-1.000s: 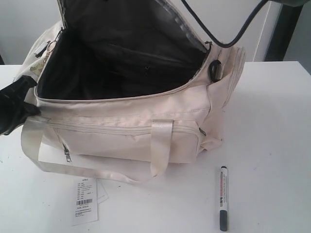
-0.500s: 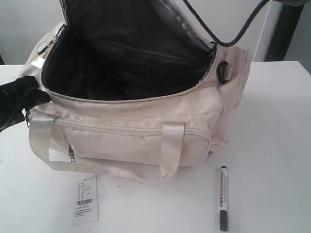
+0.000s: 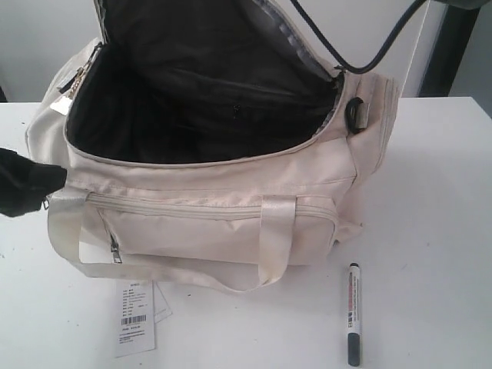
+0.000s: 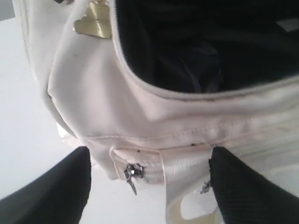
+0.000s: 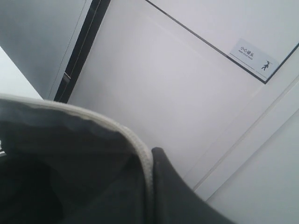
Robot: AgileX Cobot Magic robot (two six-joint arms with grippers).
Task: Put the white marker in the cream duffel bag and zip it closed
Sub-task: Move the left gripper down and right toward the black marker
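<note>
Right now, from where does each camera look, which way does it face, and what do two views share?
Exterior view: above the table, facing down at the open cream duffel bag and the white marker; the left fingers show at one edge.
Left wrist view: close beside the bag's end, facing its black-lined mouth; both left fingers frame it.
Right wrist view: up at the bag's flap, facing a wall; one right finger shows.
Shared: exterior and left wrist views both show the bag's mouth.

From in front and above, the exterior view sees most of the big cream fabric duffel bag [image 3: 200, 231]. The left wrist view sits close at the bag's end, facing its open top. The right wrist view hugs its raised flap, facing a white wall [image 5: 154, 93].
</note>
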